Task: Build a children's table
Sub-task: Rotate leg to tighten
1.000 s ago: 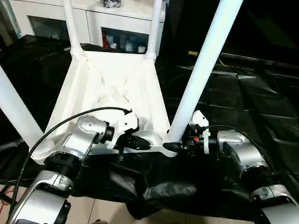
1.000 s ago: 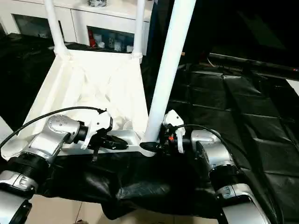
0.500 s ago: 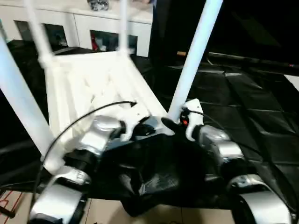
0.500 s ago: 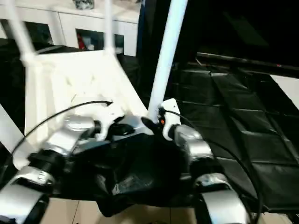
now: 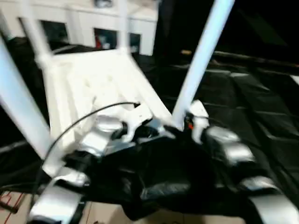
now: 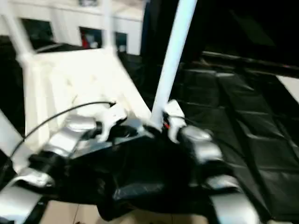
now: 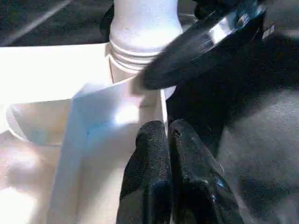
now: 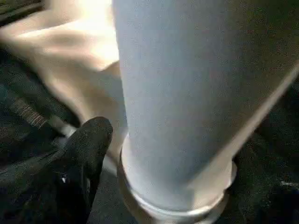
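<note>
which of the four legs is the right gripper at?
The near-right leg, the tube rising from the tabletop corner closest to the robot's right arm. The right gripper sits at its base; the other three legs stand at the left and far corners.

Both silver forearms reach forward and angle inward. The left gripper (image 7: 166, 135) has its two black fingers pressed together; the right gripper (image 5: 180, 128) sits just beside it.

Home-like room: white glass-door cabinets (image 5: 93, 35)

White tabletop (image 5: 93, 84) lies underside up on black cloth, four white legs (image 5: 201, 60) standing in its corner sockets.
</note>
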`<state>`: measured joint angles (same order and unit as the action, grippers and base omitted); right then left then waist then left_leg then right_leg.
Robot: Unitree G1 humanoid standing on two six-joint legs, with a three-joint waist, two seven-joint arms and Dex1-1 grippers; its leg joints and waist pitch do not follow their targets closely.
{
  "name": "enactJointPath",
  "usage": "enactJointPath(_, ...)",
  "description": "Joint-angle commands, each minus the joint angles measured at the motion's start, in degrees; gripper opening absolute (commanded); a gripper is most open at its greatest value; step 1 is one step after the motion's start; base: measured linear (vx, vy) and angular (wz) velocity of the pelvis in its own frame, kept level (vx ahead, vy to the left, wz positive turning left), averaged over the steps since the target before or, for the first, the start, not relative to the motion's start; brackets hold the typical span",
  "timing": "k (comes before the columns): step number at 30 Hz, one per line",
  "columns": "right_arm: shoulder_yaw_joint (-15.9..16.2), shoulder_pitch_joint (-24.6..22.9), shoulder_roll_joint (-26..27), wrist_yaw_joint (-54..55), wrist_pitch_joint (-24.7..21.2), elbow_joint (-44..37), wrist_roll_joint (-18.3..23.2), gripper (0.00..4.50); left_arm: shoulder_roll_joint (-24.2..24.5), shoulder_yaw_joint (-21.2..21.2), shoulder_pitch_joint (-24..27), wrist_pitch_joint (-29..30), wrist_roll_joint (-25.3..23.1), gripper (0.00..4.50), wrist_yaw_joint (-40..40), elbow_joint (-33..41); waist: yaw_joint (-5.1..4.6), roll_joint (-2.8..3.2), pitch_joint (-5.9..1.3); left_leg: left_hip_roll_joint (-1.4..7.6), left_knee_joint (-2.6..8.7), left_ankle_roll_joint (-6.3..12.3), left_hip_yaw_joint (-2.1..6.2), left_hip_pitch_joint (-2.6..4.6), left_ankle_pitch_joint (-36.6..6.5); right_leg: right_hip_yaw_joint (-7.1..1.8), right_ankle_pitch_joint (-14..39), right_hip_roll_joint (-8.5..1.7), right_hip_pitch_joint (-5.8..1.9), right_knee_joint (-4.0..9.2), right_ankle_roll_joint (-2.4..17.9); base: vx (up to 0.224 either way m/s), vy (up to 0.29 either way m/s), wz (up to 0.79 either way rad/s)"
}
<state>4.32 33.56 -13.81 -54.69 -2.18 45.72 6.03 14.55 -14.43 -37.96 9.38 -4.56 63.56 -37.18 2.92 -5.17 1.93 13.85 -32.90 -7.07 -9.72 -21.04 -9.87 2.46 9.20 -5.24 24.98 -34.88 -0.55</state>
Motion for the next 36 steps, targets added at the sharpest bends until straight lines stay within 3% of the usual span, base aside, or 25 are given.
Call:
enactJointPath(1,4.48,-0.69,0.59,-9.94,-1.45,-4.57,2.0,3.79,-1.01,-2.9,0.29,-1.83,0.48,0.0,2.8,-0.08,0.14,0.27,-3.2,-0.97,3.37,4.78,-1.44,0.09,-12.31,-1.1,7.8,-0.83,-3.66,3.62,13.31,0.0,0.0,0.0)
enactJointPath(5,5.36,-1.5,-1.2,-14.7,-3.32,-5.78,2.43,3.79,0.53,-2.26,-0.34,-4.55,0.62,0.0,4.98,-2.08,0.41,0.24,-3.09,-0.93,3.44,4.16,-1.51,0.31,-13.61,-1.12,9.69,-0.97,-3.52,3.77,13.51,0.0,0.0,0.0)
enactJointPath(7,5.94,-2.25,-1.8,-17.18,-4.4,-7.34,2.89,3.47,1.3,-2.0,-0.64,-5.63,1.01,0.0,6.79,-2.78,0.5,0.06,-2.93,-0.97,3.56,3.27,-1.46,0.33,-15.1,-1.16,13.21,-1.06,-3.46,4.11,12.26,0.0,0.0,0.0)
enactJointPath(10,6.6,-3.2,-2.0,-18.52,-5.83,-9.68,3.37,3.38,2.19,-2.0,-0.88,-6.17,1.62,0.0,8.64,-3.29,0.6,0.0,-2.91,-0.93,3.66,2.6,-1.37,0.26,-15.6,-1.21,15.82,-1.22,-3.4,4.24,11.06,0.0,0.0,0.0)
enactJointPath(15,6.59,-2.89,-1.06,-18.15,-6.61,-9.53,2.86,2.85,2.56,-1.91,-1.06,-7.17,1.29,0.0,9.17,-4.28,0.6,-0.04,-2.93,-0.91,3.65,1.96,-1.33,0.24,-15.36,-1.21,16.94,-1.29,-3.25,4.3,10.3,0.0,0.0,0.0)
enactJointPath(19,5.71,-2.75,-0.43,-16.96,-7.24,-9.48,3.16,2.74,2.57,-1.96,-0.89,-6.62,1.15,0.0,9.16,-4.12,0.62,-0.05,-2.94,-0.9,3.65,1.95,-1.33,0.17,-14.75,-1.18,16.02,-1.27,-3.3,4.17,10.56,0.0,0.0,0.0)
enactJointPath(24,3.62,-1.86,1.68,-8.81,-5.78,-6.63,1.61,2.7,2.1,-2.0,-0.68,-4.97,1.12,0.0,8.31,-3.43,0.39,0.05,-2.72,-0.95,3.9,1.04,-1.19,0.13,-16.55,-1.13,20.27,-1.37,-3.08,4.55,9.37,0.0,0.0,0.0)
enactJointPath(26,1.64,0.33,4.2,4.62,-5.46,-0.59,-1.17,2.68,0.55,-2.04,-0.75,-3.49,0.43,0.0,5.16,-3.18,-0.03,0.22,-2.71,-0.98,4.0,-0.15,-1.11,0.2,-17.32,-1.14,22.35,-1.37,-2.81,4.65,8.79,0.0,0.0,0.0)
enactJointPath(28,0.07,1.49,6.37,13.43,-5.07,3.53,-2.15,2.67,-1.65,-1.93,-0.67,-1.63,0.13,0.0,1.84,-2.6,-1.02,0.31,-2.43,-1.15,4.17,-1.61,-0.71,0.1,-20.11,-0.84,28.32,-1.46,-2.7,5.19,7.03,0.0,0.0,0.0)
enactJointPath(32,-1.76,2.58,9.97,21.86,-6.3,6.4,-1.91,2.66,-5.52,-2.18,-0.72,1.01,-0.55,0.0,-3.17,-1.62,-1.44,0.28,-2.44,-1.33,3.99,-1.19,-0.41,0.44,-22.57,-0.52,33.3,-1.41,-2.33,6.13,4.69,0.0,0.0,0.0)
enactJointPath(36,-1.47,3.09,11.79,25.26,-6.28,7.28,-2.96,2.66,-7.66,-2.56,-0.5,2.51,-0.81,0.0,-5.06,-0.34,-1.46,0.38,-2.62,-1.27,4.07,-0.65,-0.48,0.67,-23.84,-0.49,31.02,-1.2,-2.09,6.28,5.13,0.0,0.0,0.0)
